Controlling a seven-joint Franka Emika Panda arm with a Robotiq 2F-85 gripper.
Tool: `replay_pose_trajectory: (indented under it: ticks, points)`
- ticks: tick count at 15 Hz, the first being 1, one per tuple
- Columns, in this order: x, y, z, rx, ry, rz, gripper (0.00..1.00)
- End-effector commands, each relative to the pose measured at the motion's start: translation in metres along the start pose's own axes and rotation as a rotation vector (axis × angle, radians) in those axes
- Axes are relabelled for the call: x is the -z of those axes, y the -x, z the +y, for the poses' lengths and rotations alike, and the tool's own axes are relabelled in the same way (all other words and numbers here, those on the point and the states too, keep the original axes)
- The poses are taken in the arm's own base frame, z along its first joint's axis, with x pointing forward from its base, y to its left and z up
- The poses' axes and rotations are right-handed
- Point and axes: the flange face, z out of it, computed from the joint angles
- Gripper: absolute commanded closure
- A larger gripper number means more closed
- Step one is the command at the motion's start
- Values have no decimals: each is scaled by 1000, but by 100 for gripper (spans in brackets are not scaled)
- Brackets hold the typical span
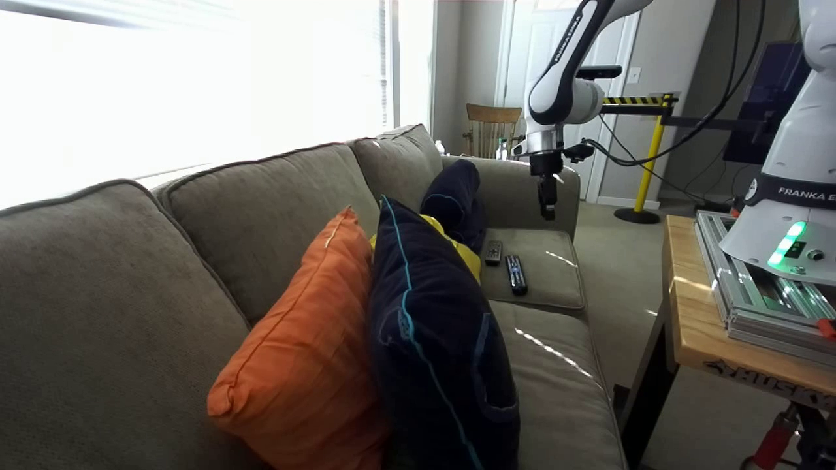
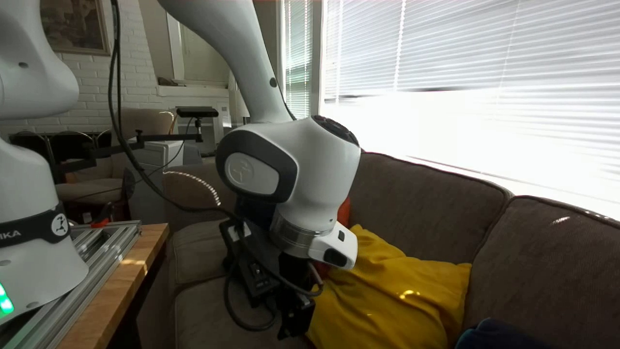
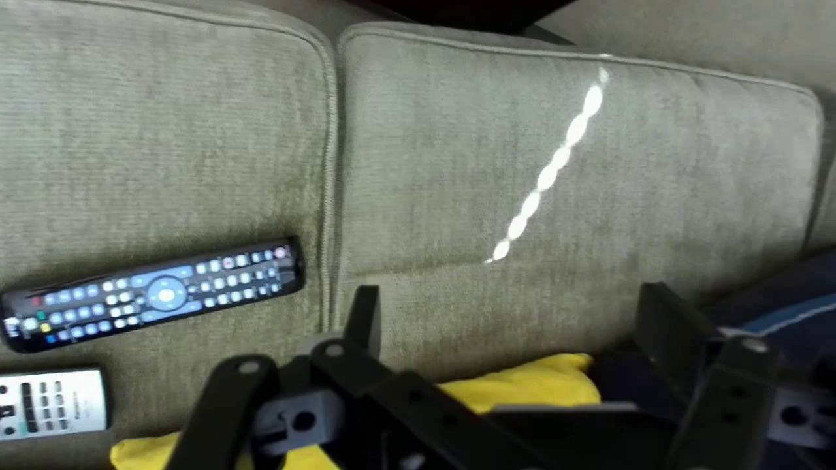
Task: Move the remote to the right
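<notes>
gripper hovers; black remote points toward seam

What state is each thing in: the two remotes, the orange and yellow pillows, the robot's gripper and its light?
Black remote: face up on the sofa, not held
Silver remote: face up, also on the sofa
Orange pillow: propped up, tilted
Yellow pillow: creased
Gripper: open, empty
Robot light: lit green

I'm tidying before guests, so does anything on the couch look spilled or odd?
No spill or damage stands out. A beaded white streak marks one seat, odd-looking but probably sunlight. The black remote lies slightly aslant to the silver remote.
</notes>
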Motion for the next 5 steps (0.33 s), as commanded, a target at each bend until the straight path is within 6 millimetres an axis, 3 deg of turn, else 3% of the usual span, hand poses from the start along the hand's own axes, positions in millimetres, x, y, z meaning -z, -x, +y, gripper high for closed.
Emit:
replay_pose_trajectory:
  ticks: [1, 5]
  points:
    - [2, 0, -4, -33, -49, 4, 0]
    - [8, -2, -12, -61, -99, 2, 0]
